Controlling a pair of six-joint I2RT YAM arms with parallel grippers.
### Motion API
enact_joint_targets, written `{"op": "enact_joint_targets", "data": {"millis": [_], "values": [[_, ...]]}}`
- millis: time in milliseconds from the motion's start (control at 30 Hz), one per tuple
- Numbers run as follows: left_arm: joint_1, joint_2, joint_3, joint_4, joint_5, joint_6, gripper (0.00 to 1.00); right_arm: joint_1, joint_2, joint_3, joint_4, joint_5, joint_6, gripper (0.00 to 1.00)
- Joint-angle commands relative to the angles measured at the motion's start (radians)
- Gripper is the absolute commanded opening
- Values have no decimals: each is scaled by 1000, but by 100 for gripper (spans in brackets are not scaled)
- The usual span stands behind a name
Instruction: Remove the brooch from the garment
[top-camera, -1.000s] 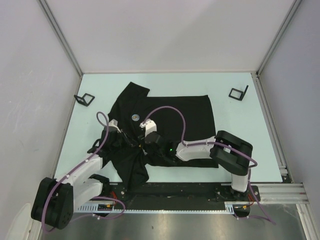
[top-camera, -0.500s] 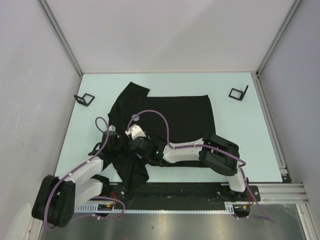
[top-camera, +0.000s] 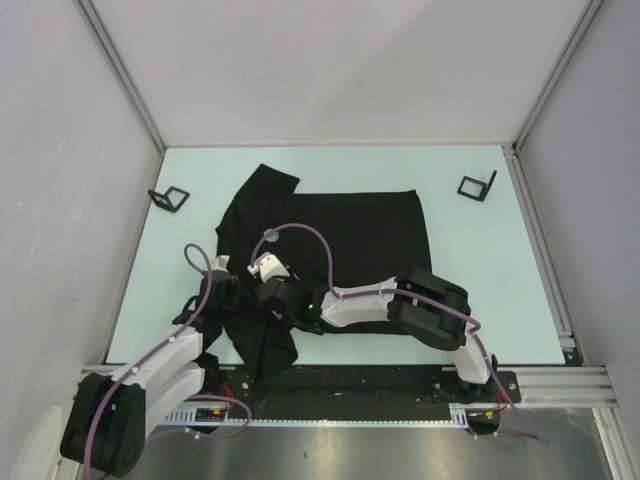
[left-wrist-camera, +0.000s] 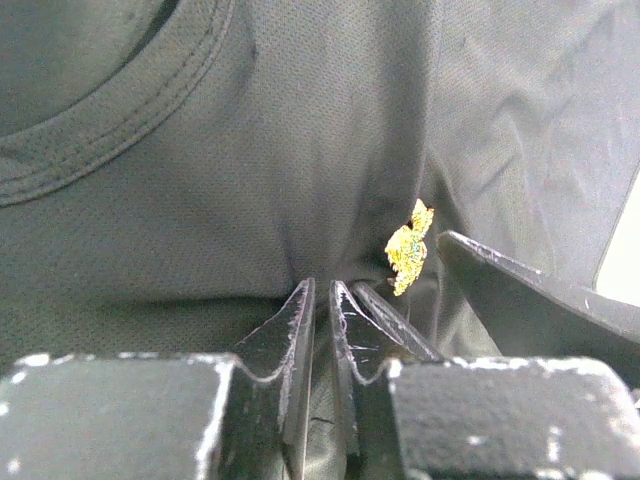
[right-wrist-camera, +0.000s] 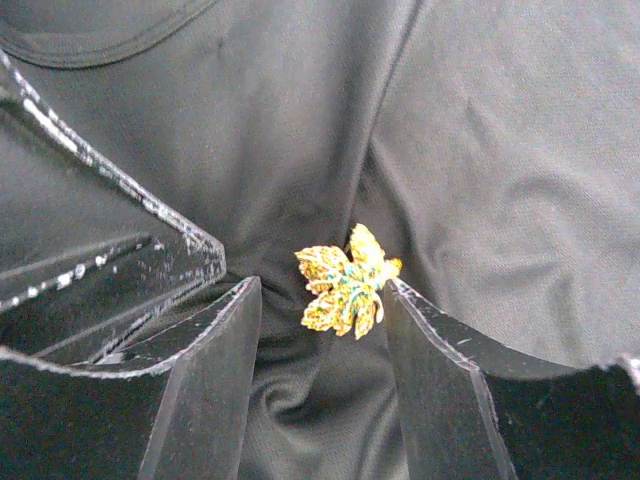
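Observation:
The garment (top-camera: 370, 225), a black T-shirt, lies spread on the table, bunched at its near left. The brooch (right-wrist-camera: 345, 285), a gold leaf with green specks, is pinned to a raised fold of it. It also shows in the left wrist view as the brooch (left-wrist-camera: 408, 250). My right gripper (right-wrist-camera: 322, 288) is open, one finger on each side of the brooch, and the right finger's tip is touching it. My left gripper (left-wrist-camera: 322, 290) is shut on a fold of the shirt just left of the brooch. From above, both grippers (top-camera: 250, 290) meet over the bunched cloth and hide the brooch.
Two small black wire stands sit at the far corners, one at the left (top-camera: 168, 198) and one at the right (top-camera: 477, 186). The pale green table (top-camera: 480, 280) is walled on three sides. The shirt's collar (left-wrist-camera: 110, 120) lies beyond my left gripper.
My right arm has swung left and down until its gripper straddles the brooch, its jaws a little wider. My left gripper has closed on the shirt's fold and pulled slightly nearer.

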Motion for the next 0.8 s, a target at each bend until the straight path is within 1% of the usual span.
{"op": "enact_joint_targets", "data": {"millis": [0,133,333,367,500,600,767], "values": [[2,-41,-32,-129,-43,3,17,-10,21,35,65,-2,26,56],[2,-54,-20,-149,-40,8,17,-28,27,35,68,-15,43,54],[3,-51,-25,-146,-37,6,17,-31,20,35,73,-20,74,45],[3,-52,-25,-146,-37,6,17,-33,18,34,73,-17,75,41],[2,-58,-22,-145,-31,12,17,-36,0,34,53,-5,112,37],[2,-63,-5,-139,-6,40,15,-33,-17,32,41,4,149,35],[2,-77,52,-166,-3,89,15,-34,-46,2,74,9,192,31]]}}
